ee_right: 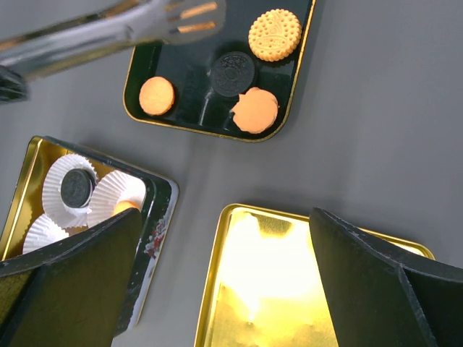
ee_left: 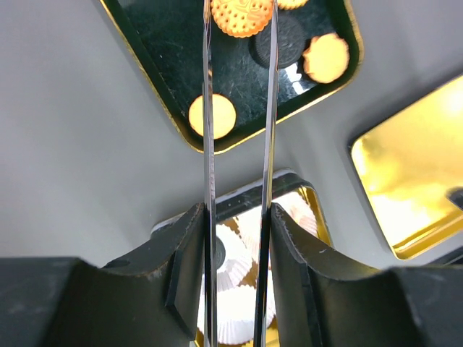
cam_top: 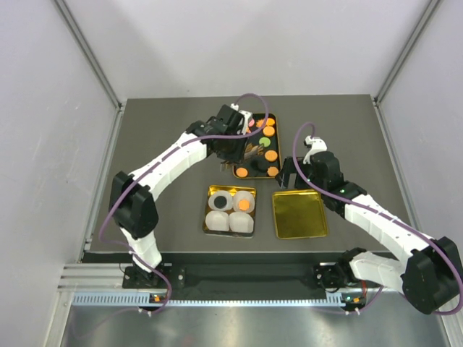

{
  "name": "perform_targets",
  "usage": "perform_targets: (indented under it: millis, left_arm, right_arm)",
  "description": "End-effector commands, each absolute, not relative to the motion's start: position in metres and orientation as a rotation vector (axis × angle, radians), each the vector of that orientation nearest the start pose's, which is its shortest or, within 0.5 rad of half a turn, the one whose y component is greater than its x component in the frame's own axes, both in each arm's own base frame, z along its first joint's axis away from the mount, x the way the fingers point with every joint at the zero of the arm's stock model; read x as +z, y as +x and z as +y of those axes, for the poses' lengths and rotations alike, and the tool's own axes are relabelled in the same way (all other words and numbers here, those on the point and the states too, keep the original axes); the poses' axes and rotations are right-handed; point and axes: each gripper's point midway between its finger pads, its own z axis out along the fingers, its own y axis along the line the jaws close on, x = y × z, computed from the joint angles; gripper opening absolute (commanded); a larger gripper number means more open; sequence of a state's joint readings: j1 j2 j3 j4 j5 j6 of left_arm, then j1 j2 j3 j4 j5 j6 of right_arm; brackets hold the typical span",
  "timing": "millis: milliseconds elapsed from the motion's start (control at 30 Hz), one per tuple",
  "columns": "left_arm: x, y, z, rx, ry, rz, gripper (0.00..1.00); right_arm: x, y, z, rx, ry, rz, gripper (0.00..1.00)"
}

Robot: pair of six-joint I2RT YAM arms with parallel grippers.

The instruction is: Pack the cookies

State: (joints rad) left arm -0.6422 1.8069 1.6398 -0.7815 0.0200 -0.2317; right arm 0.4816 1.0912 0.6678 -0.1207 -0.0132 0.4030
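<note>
The tabletop (cam_top: 166,137) is matt dark grey; the black tray (ee_right: 188,87) is glossy with a thin gold rim, and the tongs (ee_right: 108,32) are bright silver. The cookies (ee_right: 255,110) are mostly orange, with a paler golden biscuit (ee_right: 274,34) stamped in dots and a black sandwich cookie (ee_right: 231,73) with an embossed pattern. The tin (ee_right: 160,210) is shiny gold inside with a black, flower-printed outer wall, its pleated liners (ee_right: 108,194) are white, one around a second black cookie (ee_right: 77,186), and the gold tray (cam_top: 298,214) gleams mirror yellow.
</note>
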Motion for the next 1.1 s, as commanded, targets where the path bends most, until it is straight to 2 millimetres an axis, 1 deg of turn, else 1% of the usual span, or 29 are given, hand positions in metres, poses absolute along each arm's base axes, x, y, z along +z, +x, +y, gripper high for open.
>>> perform_targets:
  millis: [0, 67, 133, 167, 233, 267, 333, 367, 400, 433, 467, 500, 533, 567, 600, 633, 667, 700, 733, 800, 833, 867, 900, 1000, 1067]
  left_arm:
    - [0.206, 0.345, -0.269, -0.395, 0.526, 2.4, 0.39]
    - [0.208, 0.339, -0.265, -0.392, 0.529, 2.404, 0.39]
    - [0.207, 0.333, -0.261, -0.387, 0.531, 2.416, 0.39]
    - [0.212, 0.329, -0.257, -0.39, 0.531, 2.41, 0.39]
    - [0.209, 0.32, -0.251, -0.38, 0.539, 2.424, 0.39]
    - [0.215, 0.315, -0.247, -0.385, 0.536, 2.413, 0.39]
    - [0.212, 0.304, -0.238, -0.378, 0.535, 2.438, 0.39]
    - [0.22, 0.296, -0.237, -0.401, 0.54, 2.425, 0.39]
    - [0.213, 0.288, -0.232, -0.396, 0.544, 2.453, 0.38]
    - [0.214, 0.282, -0.228, -0.396, 0.544, 2.46, 0.38]
    - [0.221, 0.275, -0.222, -0.398, 0.538, 2.447, 0.38]
    - [0.22, 0.27, -0.219, -0.399, 0.541, 2.451, 0.38]
    - [0.215, 0.262, -0.213, -0.39, 0.538, 2.476, 0.39]
    - [0.221, 0.255, -0.21, -0.405, 0.538, 2.462, 0.38]
    - [0.221, 0.249, -0.207, -0.409, 0.537, 2.469, 0.38]
    - [0.216, 0.241, -0.203, -0.408, 0.536, 2.494, 0.39]
    - [0.221, 0.235, -0.199, -0.415, 0.53, 2.484, 0.38]
    - [0.221, 0.231, -0.196, -0.415, 0.522, 2.488, 0.39]
    - [0.217, 0.225, -0.193, -0.414, 0.517, 2.504, 0.38]
    - [0.219, 0.212, -0.184, -0.417, 0.496, 2.508, 0.38]
    - [0.215, 0.21, -0.182, -0.407, 0.49, 2.527, 0.38]
    - [0.217, 0.203, -0.178, -0.406, 0.485, 2.529, 0.38]
    - [0.214, 0.199, -0.174, -0.399, 0.479, 2.546, 0.38]
    - [0.212, 0.187, -0.165, -0.386, 0.458, 2.572, 0.38]
    - [0.213, 0.18, -0.162, -0.391, 0.448, 2.58, 0.38]
  right_arm:
    - [0.162, 0.301, 0.176, 0.548, -0.093, 2.098, 1.0]
    - [0.163, 0.301, 0.176, 0.548, -0.095, 2.096, 1.0]
    - [0.164, 0.301, 0.177, 0.549, -0.098, 2.095, 1.0]
    - [0.164, 0.301, 0.177, 0.55, -0.096, 2.093, 1.0]
    - [0.163, 0.301, 0.177, 0.549, -0.096, 2.096, 1.0]
    - [0.162, 0.301, 0.177, 0.549, -0.097, 2.1, 1.0]
    - [0.164, 0.301, 0.177, 0.552, -0.096, 2.095, 1.0]
    - [0.162, 0.301, 0.177, 0.551, -0.097, 2.102, 1.0]
    - [0.161, 0.301, 0.178, 0.552, -0.101, 2.103, 1.0]
    - [0.162, 0.301, 0.178, 0.553, -0.098, 2.1, 1.0]
    - [0.162, 0.301, 0.178, 0.553, -0.101, 2.1, 1.0]
    - [0.163, 0.301, 0.177, 0.552, -0.098, 2.098, 1.0]
    - [0.162, 0.301, 0.177, 0.55, -0.098, 2.101, 1.0]
    - [0.162, 0.301, 0.178, 0.552, -0.1, 2.1, 1.0]
    - [0.163, 0.301, 0.177, 0.551, -0.1, 2.098, 1.0]
    - [0.163, 0.301, 0.177, 0.549, -0.096, 2.096, 1.0]
    - [0.162, 0.301, 0.177, 0.546, -0.1, 2.099, 0.99]
    - [0.163, 0.302, 0.177, 0.547, -0.098, 2.098, 1.0]
    - [0.161, 0.301, 0.177, 0.546, -0.098, 2.102, 1.0]
    - [0.161, 0.302, 0.177, 0.545, -0.098, 2.104, 1.0]
    - [0.16, 0.302, 0.177, 0.545, -0.098, 2.105, 1.0]
    - [0.161, 0.302, 0.177, 0.546, -0.097, 2.104, 1.0]
    - [0.16, 0.302, 0.177, 0.544, -0.098, 2.107, 1.0]
    - [0.16, 0.302, 0.177, 0.545, -0.098, 2.105, 1.0]
    - [0.16, 0.302, 0.177, 0.545, -0.098, 2.105, 1.0]
